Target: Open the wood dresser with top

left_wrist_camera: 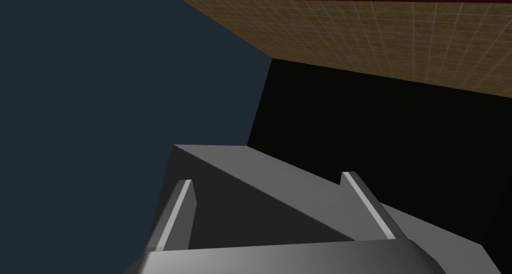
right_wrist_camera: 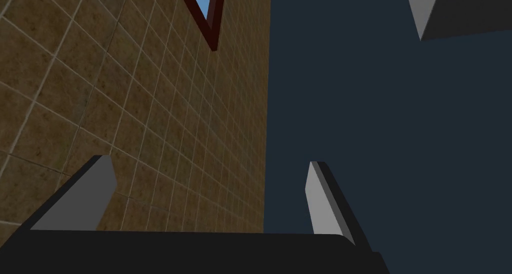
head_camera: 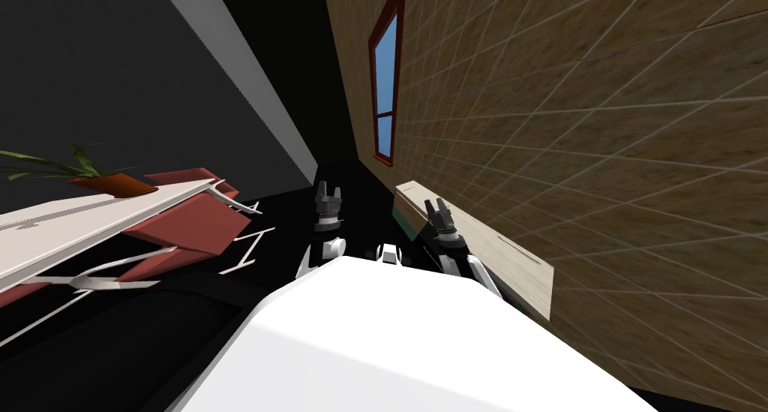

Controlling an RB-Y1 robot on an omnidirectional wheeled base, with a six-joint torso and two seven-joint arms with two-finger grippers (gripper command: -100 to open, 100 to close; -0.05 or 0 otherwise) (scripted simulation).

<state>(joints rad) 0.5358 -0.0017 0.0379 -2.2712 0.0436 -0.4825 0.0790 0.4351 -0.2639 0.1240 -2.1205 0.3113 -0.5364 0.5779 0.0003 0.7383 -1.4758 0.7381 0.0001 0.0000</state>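
Head view: dresser (head_camera: 484, 248) just beside right gripper (head_camera: 437, 209).
Left gripper (head_camera: 328, 197): agape, empty; right likewise.
Advice: face dresser's front first.

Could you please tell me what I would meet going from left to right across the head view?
Potted plant → red chair → left gripper → light wood dresser.

dresser (head_camera: 495, 254) front mostly hidden behind right gripper (head_camera: 437, 207); table (head_camera: 75, 220) and plant (head_camera: 82, 163) cut off at head view's edge.
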